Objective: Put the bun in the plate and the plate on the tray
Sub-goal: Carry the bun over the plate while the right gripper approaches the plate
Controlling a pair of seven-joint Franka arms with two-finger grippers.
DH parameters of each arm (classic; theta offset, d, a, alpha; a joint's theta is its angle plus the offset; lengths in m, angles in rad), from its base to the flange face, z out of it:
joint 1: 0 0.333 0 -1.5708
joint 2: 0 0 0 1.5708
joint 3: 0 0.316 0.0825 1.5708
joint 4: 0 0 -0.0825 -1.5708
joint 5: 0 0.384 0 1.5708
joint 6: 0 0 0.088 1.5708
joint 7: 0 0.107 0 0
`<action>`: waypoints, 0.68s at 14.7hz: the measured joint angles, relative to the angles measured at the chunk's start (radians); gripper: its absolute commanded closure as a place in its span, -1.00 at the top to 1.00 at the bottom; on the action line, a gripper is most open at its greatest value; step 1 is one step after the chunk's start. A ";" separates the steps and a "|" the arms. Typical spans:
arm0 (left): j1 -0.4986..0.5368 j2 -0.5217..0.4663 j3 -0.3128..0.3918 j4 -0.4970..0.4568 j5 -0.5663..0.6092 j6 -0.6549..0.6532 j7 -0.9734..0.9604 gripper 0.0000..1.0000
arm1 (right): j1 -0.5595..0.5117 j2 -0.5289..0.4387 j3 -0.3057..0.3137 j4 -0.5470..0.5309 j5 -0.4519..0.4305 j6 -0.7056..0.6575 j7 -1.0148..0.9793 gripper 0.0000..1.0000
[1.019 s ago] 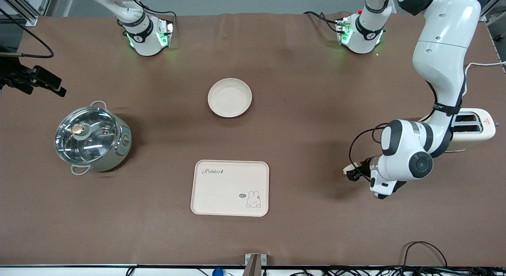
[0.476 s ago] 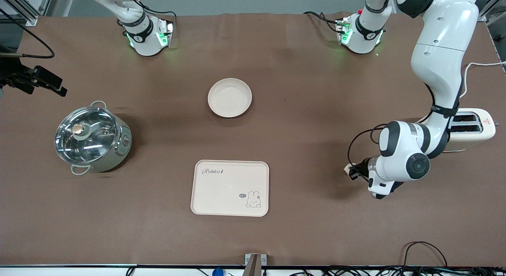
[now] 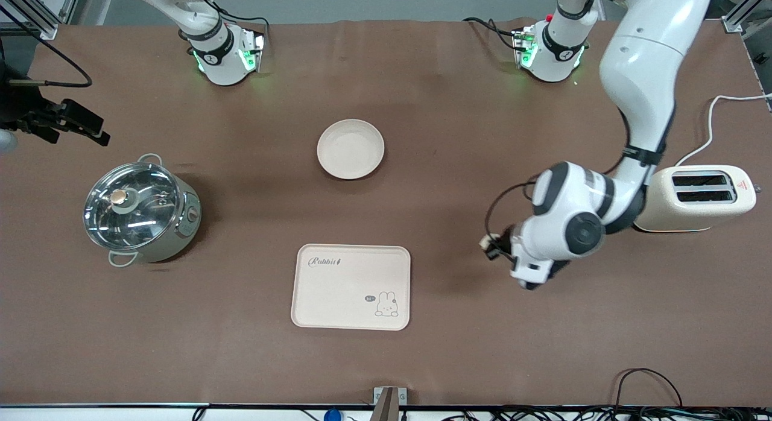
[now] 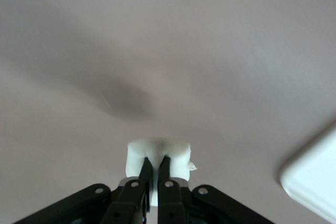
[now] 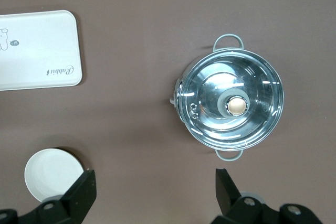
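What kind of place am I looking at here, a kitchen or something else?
Most likely a robotics lab staged as a kitchen: two robot arms bolted to a brown table, loose cables along its edge, and household props set out, such as a toaster, a lidded pot and a tray.

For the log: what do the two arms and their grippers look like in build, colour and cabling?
Both arms have glossy white rounded shells with dark grey joint bands and round end caps. Their bases glow green. A thin black cable loops beside the left gripper, whose fingers are slim and black. The right gripper has black, blocky, angular fingers; its arm's base also trails a black cable.
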 measured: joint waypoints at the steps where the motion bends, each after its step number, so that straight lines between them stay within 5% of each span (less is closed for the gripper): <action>1: -0.034 -0.004 -0.019 0.000 0.000 -0.002 -0.066 -0.99 | 0.000 0.000 0.000 0.000 0.000 -0.003 0.000 1.00; 6: -0.272 -0.004 -0.032 -0.003 0.000 -0.001 -0.352 -0.98 | 0.000 0.004 0.000 -0.044 0.049 -0.004 0.000 1.00; 10: -0.440 0.002 -0.032 -0.005 0.000 0.042 -0.509 -0.93 | 0.056 0.014 0.005 -0.205 0.146 0.119 0.005 1.00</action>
